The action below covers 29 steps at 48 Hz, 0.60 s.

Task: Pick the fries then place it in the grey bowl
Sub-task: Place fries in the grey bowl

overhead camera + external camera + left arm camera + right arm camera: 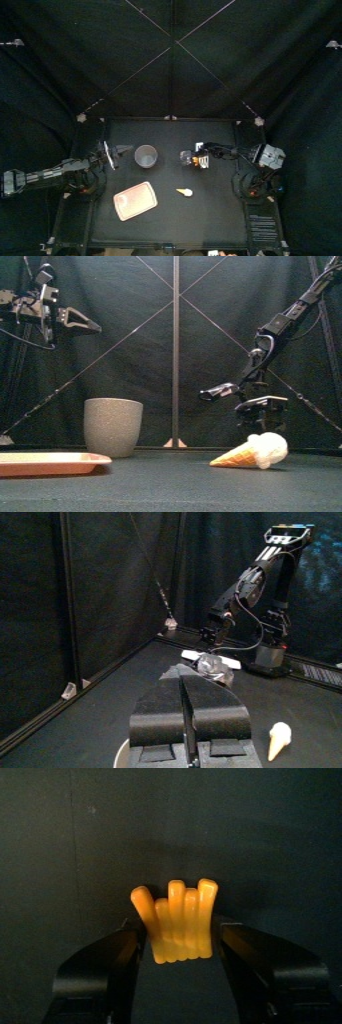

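Right gripper (179,934) pinches fries (178,908) by their base, probably light, stiff, slick plastic; left gripper (191,690) rests closed at left.

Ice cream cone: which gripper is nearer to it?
Right. The right gripper, holding the fries, hangs behind and above the ice cream cone; the left gripper is raised high to the left of the grey cup.

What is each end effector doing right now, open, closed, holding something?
Left end effector: closed, holding nothing.
Right end effector: closed on the fries.
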### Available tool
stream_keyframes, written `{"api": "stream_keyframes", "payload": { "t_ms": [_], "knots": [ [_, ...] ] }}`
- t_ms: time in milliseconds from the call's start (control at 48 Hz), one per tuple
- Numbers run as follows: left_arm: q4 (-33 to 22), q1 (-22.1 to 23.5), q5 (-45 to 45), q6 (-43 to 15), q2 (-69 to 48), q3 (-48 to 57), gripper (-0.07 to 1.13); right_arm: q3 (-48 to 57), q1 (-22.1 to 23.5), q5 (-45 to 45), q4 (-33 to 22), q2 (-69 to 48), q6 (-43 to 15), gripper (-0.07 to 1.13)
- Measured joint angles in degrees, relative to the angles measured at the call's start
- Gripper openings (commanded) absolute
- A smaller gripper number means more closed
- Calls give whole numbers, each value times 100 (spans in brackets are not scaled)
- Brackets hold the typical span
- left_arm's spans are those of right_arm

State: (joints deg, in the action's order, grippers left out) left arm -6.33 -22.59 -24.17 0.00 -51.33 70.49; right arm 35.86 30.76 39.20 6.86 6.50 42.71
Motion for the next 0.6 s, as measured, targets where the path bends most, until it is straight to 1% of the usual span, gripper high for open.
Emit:
{"api": "stream_keyframes", "payload": {
  "t_ms": [104,250,354,479,604],
  "knots": [
    [0,0,-9,0,0,0,-2,-9,0,97,18,-9,-26,62],
    [0,0,0,0,0,0,-1,-149,-26,237,193,-167,-44,62],
    [0,0,-9,0,0,0,-2,-519,-70,211,448,-431,-185,62],
    [0,0,-9,0,0,0,-2,-1195,-88,-167,835,-686,-510,62],
    [0,0,-18,0,0,0,-2,-1705,-114,-721,1213,-659,-624,62]
  ]
}}
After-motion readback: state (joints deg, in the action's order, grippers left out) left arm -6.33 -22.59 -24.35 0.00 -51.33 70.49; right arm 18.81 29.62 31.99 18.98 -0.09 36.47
